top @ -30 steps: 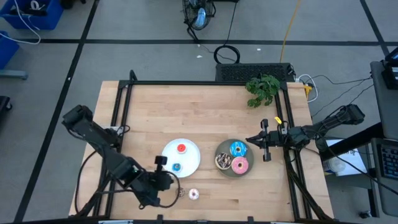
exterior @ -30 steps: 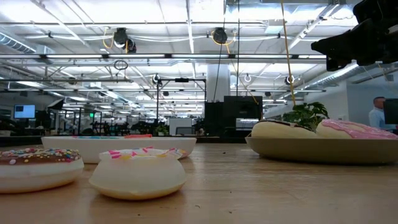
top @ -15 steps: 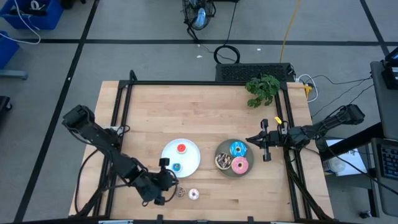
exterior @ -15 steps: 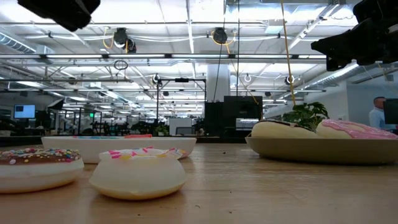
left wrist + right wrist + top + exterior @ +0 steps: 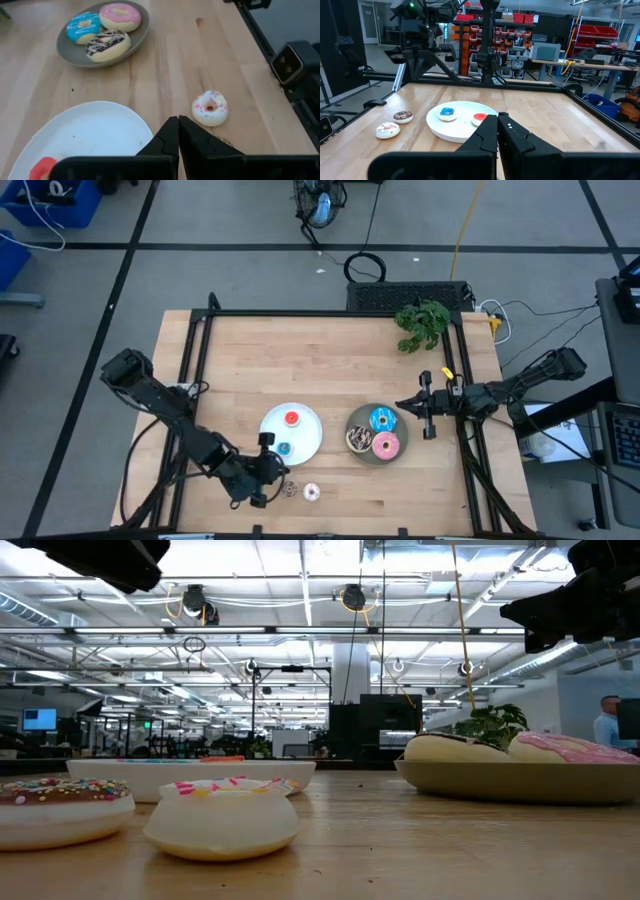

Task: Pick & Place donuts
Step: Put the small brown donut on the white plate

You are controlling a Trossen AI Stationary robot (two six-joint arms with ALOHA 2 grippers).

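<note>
Near the front edge of the bench [image 5: 230,370], the left tool [image 5: 266,470] has been carried rightward over the last second and is now held just left of the tiny brown donut [image 5: 290,491] and the whitish-pink donut [image 5: 311,493], both lying loose on the wood. Its fingers are pressed together and nothing is held. A pick of one of these two seems to be in preparation. Beside the grey plate [image 5: 362,426], the right tool [image 5: 424,406] is parked, likewise closed and empty.
</note>
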